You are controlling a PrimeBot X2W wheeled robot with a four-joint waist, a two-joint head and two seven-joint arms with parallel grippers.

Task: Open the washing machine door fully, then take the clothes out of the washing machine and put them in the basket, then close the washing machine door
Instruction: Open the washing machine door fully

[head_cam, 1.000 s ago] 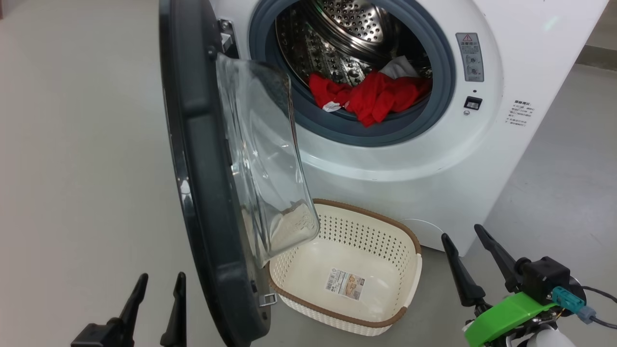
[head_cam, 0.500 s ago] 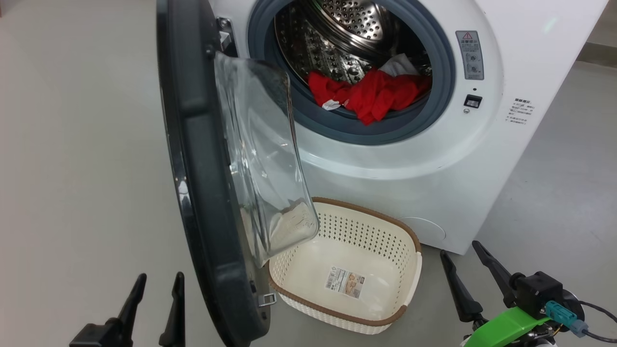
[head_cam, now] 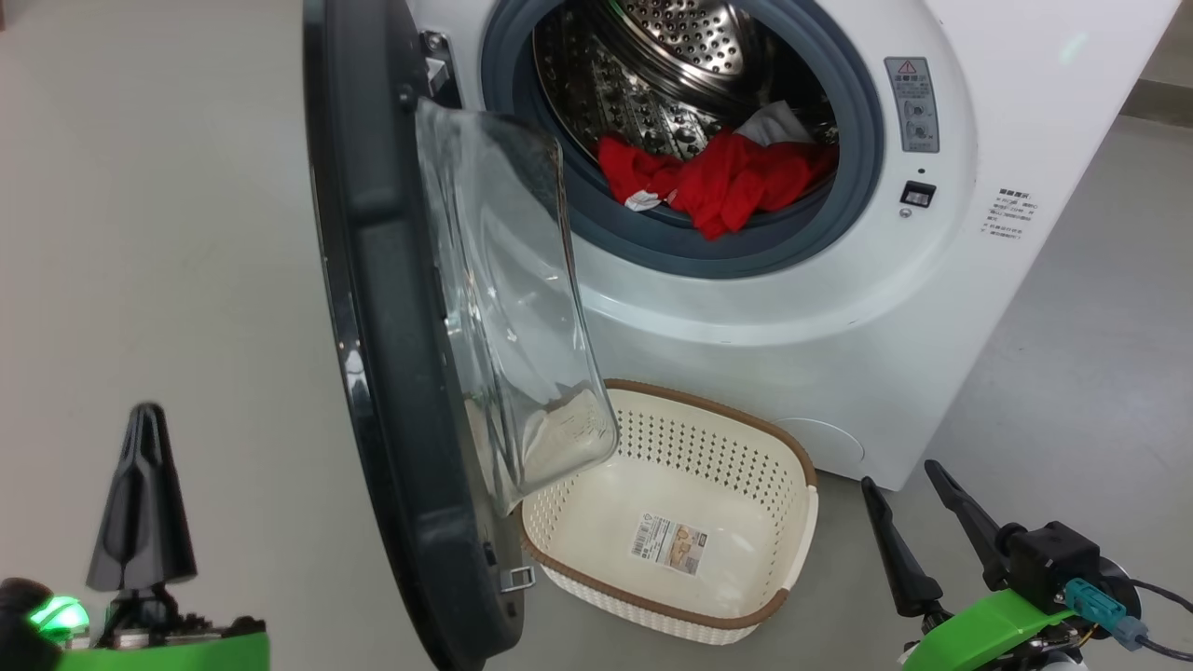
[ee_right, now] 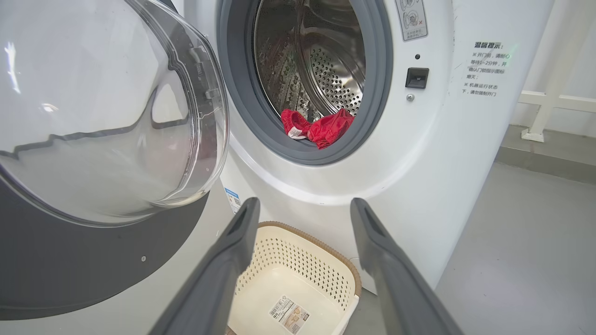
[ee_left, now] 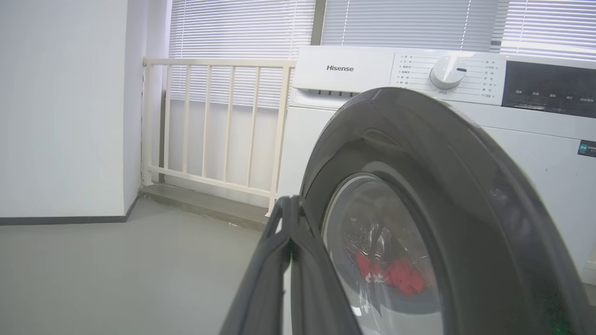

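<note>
Bright, even light; glare on door (ee_right: 93,116)

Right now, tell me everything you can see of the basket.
The basket is cream-white plastic, rounded-rectangular, with perforated walls and a brown woven-look rim. It stands upright on the grey floor in front of the washing machine, below its opening, holding only a paper label on its bottom. The glass bowl of the open door covers its left corner in the head view.

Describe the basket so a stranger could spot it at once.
Find the white front-loading washing machine with its round black glass-centred door swung open. On the floor before it sits a cream perforated plastic basket. Its brown woven-look rim and the paper label on its bottom set it apart.
</note>
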